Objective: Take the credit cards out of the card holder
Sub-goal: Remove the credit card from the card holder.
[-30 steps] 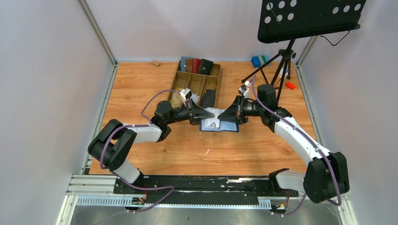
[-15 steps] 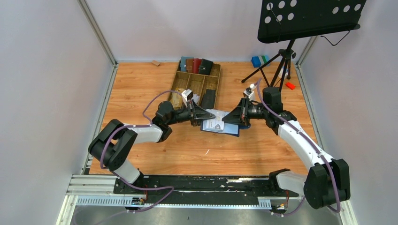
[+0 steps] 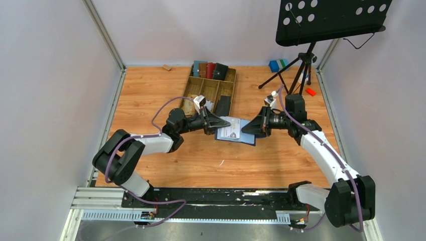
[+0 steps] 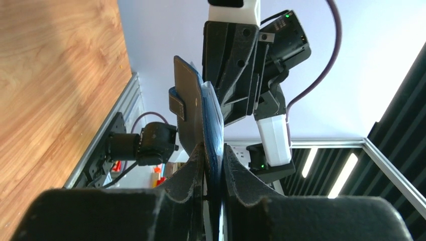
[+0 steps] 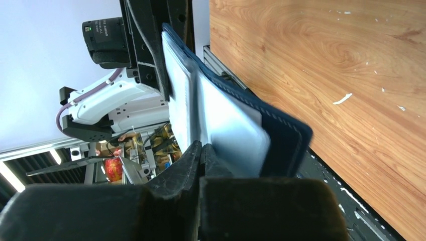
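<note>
The card holder (image 3: 249, 139) is open and held clear of the table (image 3: 150, 95) over its middle, just on the near side of the wooden tray (image 3: 198, 90), spanning the gap between the two arms. The left gripper (image 4: 213, 149) is clamped on one navy leaf, while the right gripper (image 5: 201, 146) has its jaws pressed together at the edge of the opposite leaf; whether a card is pinched there cannot be told. Pale credit cards (image 5: 233, 133) sit in the inner pockets.

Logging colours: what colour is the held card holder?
The card holder is navy blue, clearest in the right wrist view.
</note>
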`<action>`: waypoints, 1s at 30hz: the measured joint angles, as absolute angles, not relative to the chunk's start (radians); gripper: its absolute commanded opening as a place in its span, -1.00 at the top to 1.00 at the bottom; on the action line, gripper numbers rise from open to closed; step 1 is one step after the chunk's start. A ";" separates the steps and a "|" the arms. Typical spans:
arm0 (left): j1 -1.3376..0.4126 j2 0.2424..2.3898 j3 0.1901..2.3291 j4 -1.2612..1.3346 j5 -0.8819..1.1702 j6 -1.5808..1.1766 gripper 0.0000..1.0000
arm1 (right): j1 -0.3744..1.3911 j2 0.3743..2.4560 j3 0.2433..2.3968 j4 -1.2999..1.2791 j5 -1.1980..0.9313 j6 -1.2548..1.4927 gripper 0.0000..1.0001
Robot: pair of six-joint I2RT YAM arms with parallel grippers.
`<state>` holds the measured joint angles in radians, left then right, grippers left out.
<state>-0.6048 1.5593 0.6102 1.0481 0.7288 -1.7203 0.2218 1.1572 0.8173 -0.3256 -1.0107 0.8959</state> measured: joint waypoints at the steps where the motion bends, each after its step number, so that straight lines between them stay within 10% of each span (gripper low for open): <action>1: -0.600 1.556 0.610 1.048 0.723 -1.720 0.84 | 0.216 1.153 0.817 -0.334 -1.011 0.891 1.00; 5: -0.593 1.540 0.609 1.047 0.708 -1.719 0.85 | 0.200 1.144 0.817 -0.356 -1.013 0.880 0.93; 11: -0.593 1.532 0.609 1.042 0.705 -1.718 0.85 | 0.197 1.129 0.793 -0.289 -1.049 0.921 0.29; 30: -0.606 1.555 0.635 1.045 0.718 -1.722 0.87 | 0.235 1.160 0.788 -0.127 -1.102 1.002 0.28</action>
